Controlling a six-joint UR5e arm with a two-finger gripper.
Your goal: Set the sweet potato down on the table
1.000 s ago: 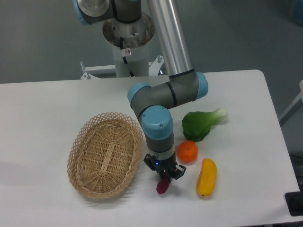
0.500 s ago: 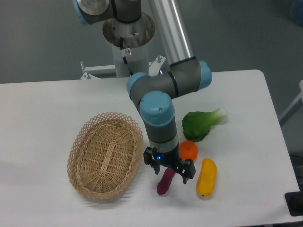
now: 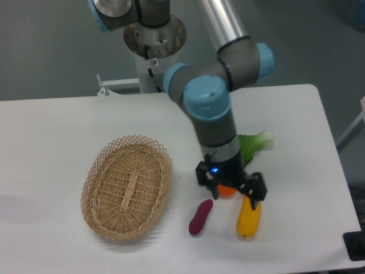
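Note:
The sweet potato [image 3: 200, 217], a slim dark magenta tuber, lies on the white table [image 3: 57, 125] near the front edge, between the wicker basket and the yellow vegetable. My gripper [image 3: 231, 189] is open and empty. It hangs above and to the right of the sweet potato, apart from it, over the orange fruit [image 3: 227, 192], which it mostly hides.
An oval wicker basket [image 3: 126, 186] stands left of the sweet potato. A yellow oblong vegetable [image 3: 248, 219] lies to its right. A green leafy vegetable [image 3: 255, 142] lies behind the arm. The table's front edge is close below.
The gripper opened and let go of the sweet potato, which now lies on the table. The gripper then rose and moved to the right, over the orange fruit.

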